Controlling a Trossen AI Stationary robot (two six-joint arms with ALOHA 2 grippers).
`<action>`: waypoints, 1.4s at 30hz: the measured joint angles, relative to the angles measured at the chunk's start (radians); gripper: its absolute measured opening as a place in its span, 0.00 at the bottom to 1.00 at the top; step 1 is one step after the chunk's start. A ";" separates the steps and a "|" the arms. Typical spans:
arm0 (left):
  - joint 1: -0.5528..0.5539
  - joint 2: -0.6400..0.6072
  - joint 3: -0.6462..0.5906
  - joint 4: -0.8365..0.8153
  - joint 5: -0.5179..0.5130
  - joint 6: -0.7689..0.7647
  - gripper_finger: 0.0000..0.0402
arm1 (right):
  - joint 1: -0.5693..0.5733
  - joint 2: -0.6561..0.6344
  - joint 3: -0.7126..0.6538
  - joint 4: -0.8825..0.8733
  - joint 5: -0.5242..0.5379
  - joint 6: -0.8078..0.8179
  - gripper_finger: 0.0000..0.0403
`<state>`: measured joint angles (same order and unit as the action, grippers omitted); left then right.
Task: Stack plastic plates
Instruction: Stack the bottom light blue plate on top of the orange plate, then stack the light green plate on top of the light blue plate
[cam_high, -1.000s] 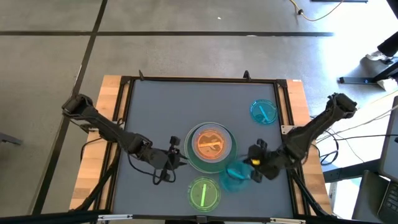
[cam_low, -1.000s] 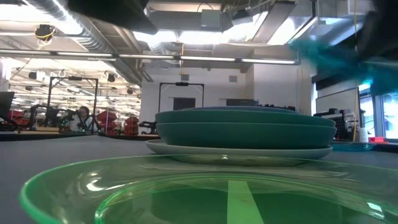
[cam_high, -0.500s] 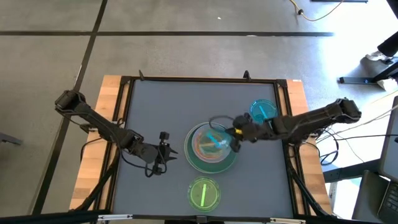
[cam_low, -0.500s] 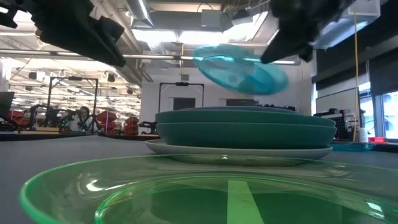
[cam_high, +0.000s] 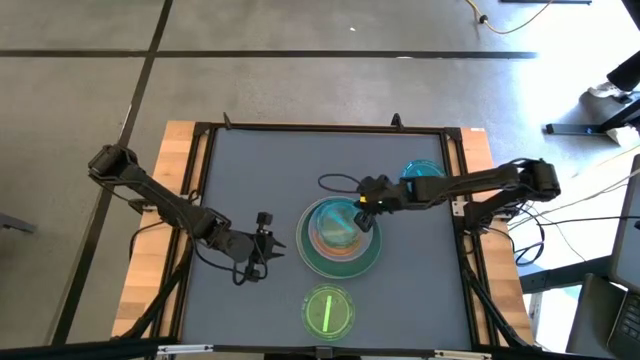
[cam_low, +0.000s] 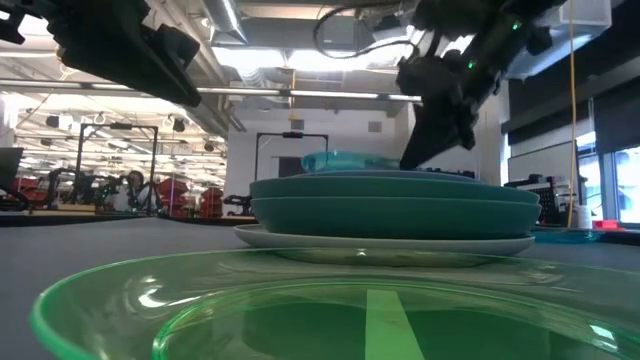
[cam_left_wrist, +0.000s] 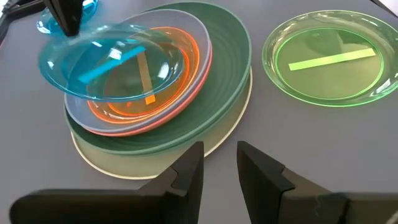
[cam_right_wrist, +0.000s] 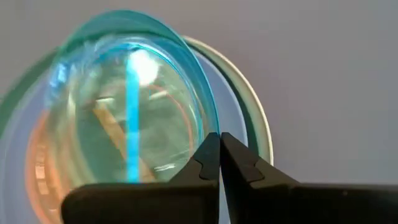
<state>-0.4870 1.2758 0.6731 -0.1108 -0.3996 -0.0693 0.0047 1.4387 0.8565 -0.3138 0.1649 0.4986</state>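
A stack of larger plates (cam_high: 340, 240) stands mid-table: cream-white at the bottom, green, blue-grey and salmon-pink above, with a translucent orange plate (cam_left_wrist: 140, 93) in the top one. My right gripper (cam_high: 364, 218) reaches over the stack from the right, shut on a cyan translucent plate (cam_left_wrist: 106, 62). A second cyan plate (cam_high: 422, 175) lies flat toward the far right, partly under the right arm. The bright green translucent plate (cam_high: 328, 312) lies flat near the table's near edge. My left gripper (cam_high: 268, 240) hovers open just left of the stack, touching nothing. My right gripper pinches the cyan plate's rim (cam_right_wrist: 208, 134) between its two fingers, on the plate's right side. The fingers slant down from the table's right. The plate sits tilted over the orange plate, its held side raised; its lower side (cam_left_wrist: 118, 93) looks to touch the stack.
A black raised frame (cam_high: 205, 200) runs round the grey table, with wood strips outside it. Cables trail by the left gripper (cam_high: 245, 270). Open grey surface lies left of and beyond the stack. People and equipment show far off in the room behind (cam_low: 130, 190).
My right gripper carried the cyan plate up from the table's near right, swung it left over the stack and lowered it onto the orange plate, still shut on its rim. My left gripper drew back slightly toward the table's left, away from the stack, then held still.
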 joint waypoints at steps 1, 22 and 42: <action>0.000 0.000 0.000 0.000 0.000 0.000 0.22 | 0.001 0.016 0.000 0.010 0.000 -0.016 0.00; 0.000 0.000 0.000 0.008 -0.010 0.002 0.22 | 0.150 0.022 0.171 -0.009 -0.069 -0.154 0.53; 0.000 0.000 0.000 0.036 -0.011 0.037 0.22 | 0.650 0.248 0.176 0.192 0.007 -0.167 0.47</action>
<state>-0.4867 1.2762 0.6731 -0.0746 -0.4103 -0.0324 0.6550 1.6864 1.0325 -0.1222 0.1719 0.3317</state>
